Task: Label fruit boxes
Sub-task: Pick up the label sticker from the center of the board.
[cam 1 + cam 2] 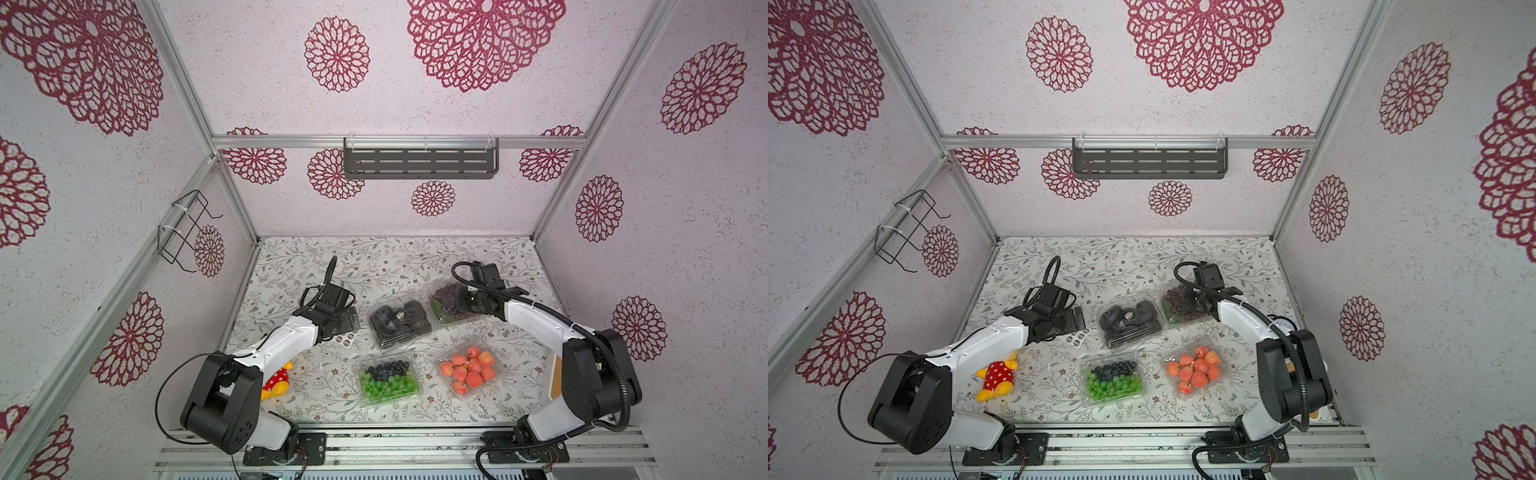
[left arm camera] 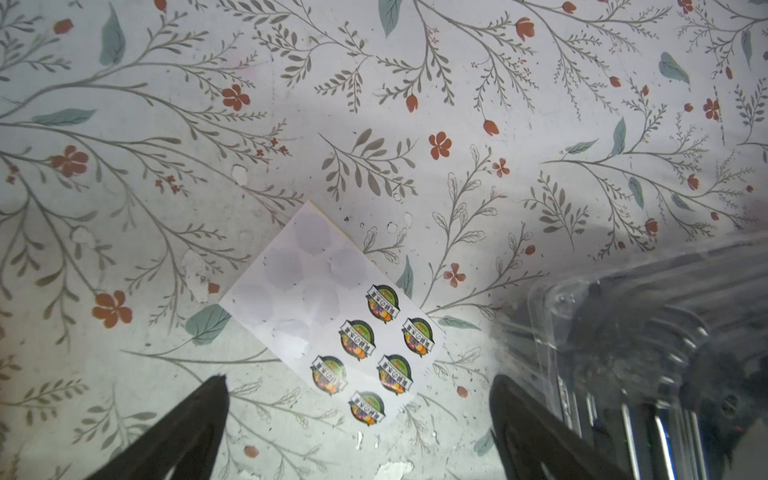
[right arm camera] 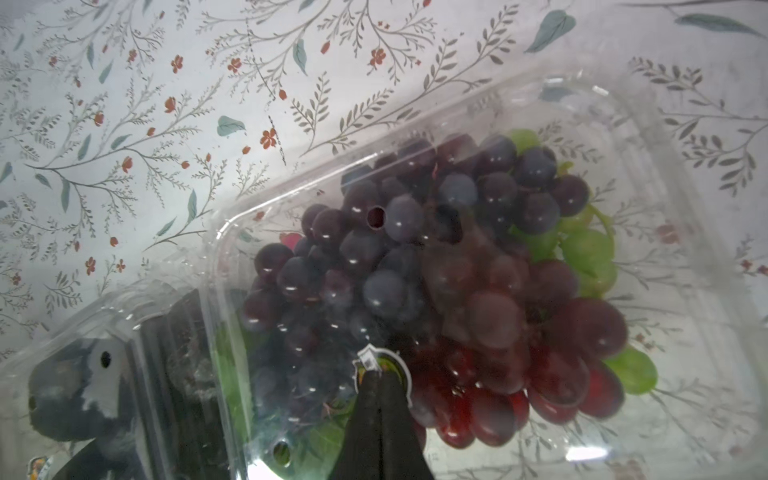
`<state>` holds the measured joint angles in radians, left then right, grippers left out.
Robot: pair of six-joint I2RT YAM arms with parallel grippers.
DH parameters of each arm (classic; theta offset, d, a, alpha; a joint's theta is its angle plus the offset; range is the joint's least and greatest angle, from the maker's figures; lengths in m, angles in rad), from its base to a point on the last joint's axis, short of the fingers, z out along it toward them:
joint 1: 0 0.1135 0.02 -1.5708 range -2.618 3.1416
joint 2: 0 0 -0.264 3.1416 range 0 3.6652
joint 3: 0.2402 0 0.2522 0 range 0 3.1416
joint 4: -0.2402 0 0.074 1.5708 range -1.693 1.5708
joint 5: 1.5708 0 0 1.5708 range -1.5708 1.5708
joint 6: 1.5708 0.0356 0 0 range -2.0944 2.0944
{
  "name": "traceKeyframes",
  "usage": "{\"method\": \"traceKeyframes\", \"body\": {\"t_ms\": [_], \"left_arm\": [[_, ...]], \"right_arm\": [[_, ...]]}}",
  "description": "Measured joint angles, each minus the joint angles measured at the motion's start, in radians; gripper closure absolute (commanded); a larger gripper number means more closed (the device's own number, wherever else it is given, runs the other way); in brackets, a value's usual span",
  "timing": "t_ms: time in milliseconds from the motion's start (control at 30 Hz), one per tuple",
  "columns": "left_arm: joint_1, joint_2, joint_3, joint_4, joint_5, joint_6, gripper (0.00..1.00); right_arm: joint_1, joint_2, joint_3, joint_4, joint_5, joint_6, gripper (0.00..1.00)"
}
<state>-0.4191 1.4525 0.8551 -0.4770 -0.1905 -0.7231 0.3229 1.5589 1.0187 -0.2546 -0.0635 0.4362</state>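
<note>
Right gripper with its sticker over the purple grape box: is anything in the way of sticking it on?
Nothing visible. The right gripper, shut on a round sticker, hangs right over the clear top of the grape box, and no other object lies between them. Whether the sticker already touches the box cannot be told.

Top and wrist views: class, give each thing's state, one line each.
Black-fruit box: closed, labelled.
Purple-grape box: closed.
Green-and-blue box: closed, unlabelled.
Orange-red box: closed, unlabelled.
Sticker sheet: flat, partly peeled, six left.
Left gripper: open.
Right gripper: shut on sticker.
Plush toy: lying down.
</note>
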Motion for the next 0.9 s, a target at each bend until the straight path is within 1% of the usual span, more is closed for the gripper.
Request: {"method": "traceKeyframes", "body": {"t_ms": [233, 367, 533, 700, 800, 900], "left_arm": [[-0.002, 0.014, -0.023, 0.018, 0.000, -0.040, 0.02], [-0.006, 0.066, -0.023, 0.032, 0.007, -0.063, 0.02], [0.007, 0.148, -0.013, 0.016, 0.002, -0.049, 0.01], [0.014, 0.205, 0.008, -0.011, -0.029, -0.068, 0.02], [0.028, 0.210, 0.004, 0.019, -0.021, -0.068, 0.00], [0.074, 0.195, -0.022, 0.111, 0.000, -0.066, 0.01]], "right_arm": [[0.000, -0.012, -0.006, 0.030, -0.061, -0.003, 1.00], [0.000, -0.090, -0.050, 0.047, -0.064, -0.002, 1.00], [0.000, -0.200, -0.077, 0.058, -0.063, -0.001, 1.00], [0.000, -0.214, -0.080, 0.074, -0.064, 0.000, 1.00], [0.000, -0.214, -0.089, 0.075, -0.064, 0.000, 1.00], [0.000, -0.214, -0.097, 0.076, -0.064, 0.000, 1.00]]}}
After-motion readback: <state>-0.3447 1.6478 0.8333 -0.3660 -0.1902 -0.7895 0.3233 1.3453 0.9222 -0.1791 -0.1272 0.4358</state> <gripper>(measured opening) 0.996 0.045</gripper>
